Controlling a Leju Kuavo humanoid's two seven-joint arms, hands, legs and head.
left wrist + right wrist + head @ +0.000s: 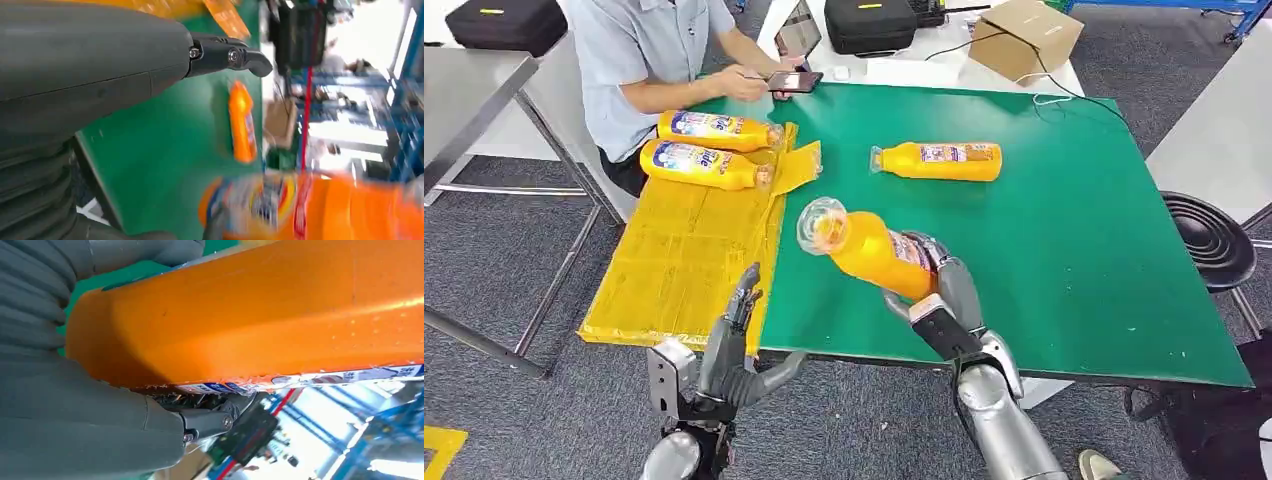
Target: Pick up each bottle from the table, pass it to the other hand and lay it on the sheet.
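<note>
At the far left of the head view a grey metal table [469, 85] stands on dark speckled carpet [514, 260], with a black case [506, 22] at 11 o'clock. A seated person [649, 60] at 11 o'clock taps a phone [794, 81] at the green mat's [1064, 250] far edge. The yellow sheet [684, 265] overhangs the table's left side; two orange bottles [709, 148] lie side by side at its far end, caps pointing to 3 o'clock. The left hand [729, 345] hovers at 7 o'clock over the sheet's near edge, fingers spread and straight, holding nothing. Just right of it, the right hand [939, 290] grips a third bottle [864, 245] by its base above the mat, the clear cap tilted toward 10 o'clock. A fourth bottle [939, 161] lies on the mat at 1 o'clock, well apart. Beyond it sit another black case [869, 22] and a cardboard box [1024, 35] on a white table. A black stool [1209, 235] stands at 3 o'clock.
</note>
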